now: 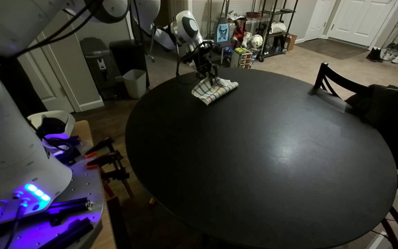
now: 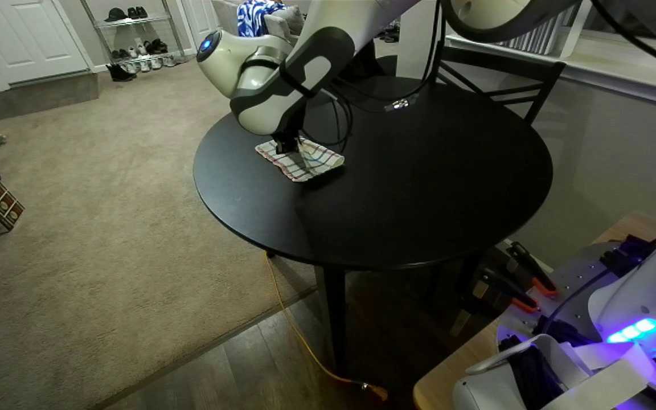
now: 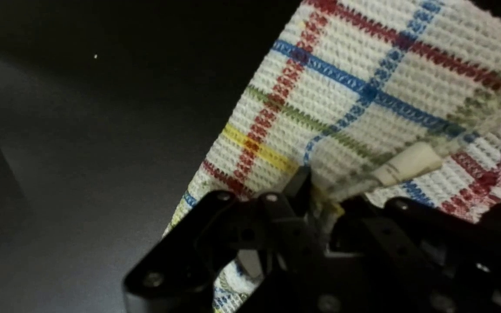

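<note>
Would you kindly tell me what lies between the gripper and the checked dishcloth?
Nothing visible: the wrist view shows the gripper directly pinching a bunched fold of the checked dishcloth.

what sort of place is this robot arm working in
Probably a home, perhaps its dining area: a round black table, a dark chair beside it, and shoes on a wire rack near a white door all suggest that.
</note>
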Motion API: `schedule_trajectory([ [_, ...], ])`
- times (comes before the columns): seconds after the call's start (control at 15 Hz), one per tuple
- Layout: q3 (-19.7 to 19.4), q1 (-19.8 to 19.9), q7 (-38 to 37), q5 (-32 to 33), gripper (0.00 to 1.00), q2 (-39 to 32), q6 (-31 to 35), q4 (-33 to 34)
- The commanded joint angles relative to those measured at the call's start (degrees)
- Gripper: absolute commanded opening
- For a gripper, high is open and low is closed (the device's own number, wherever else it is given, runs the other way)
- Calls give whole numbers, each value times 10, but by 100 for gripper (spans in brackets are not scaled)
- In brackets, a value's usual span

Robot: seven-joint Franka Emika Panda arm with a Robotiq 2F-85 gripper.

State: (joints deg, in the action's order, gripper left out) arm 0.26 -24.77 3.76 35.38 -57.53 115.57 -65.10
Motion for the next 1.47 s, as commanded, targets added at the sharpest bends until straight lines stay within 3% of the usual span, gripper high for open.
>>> schedule_trajectory([
  [0.0,8,7,21,-7,2,5,-5,4],
  [1.4,33,-1,33,-3,2,-12,-9,34],
])
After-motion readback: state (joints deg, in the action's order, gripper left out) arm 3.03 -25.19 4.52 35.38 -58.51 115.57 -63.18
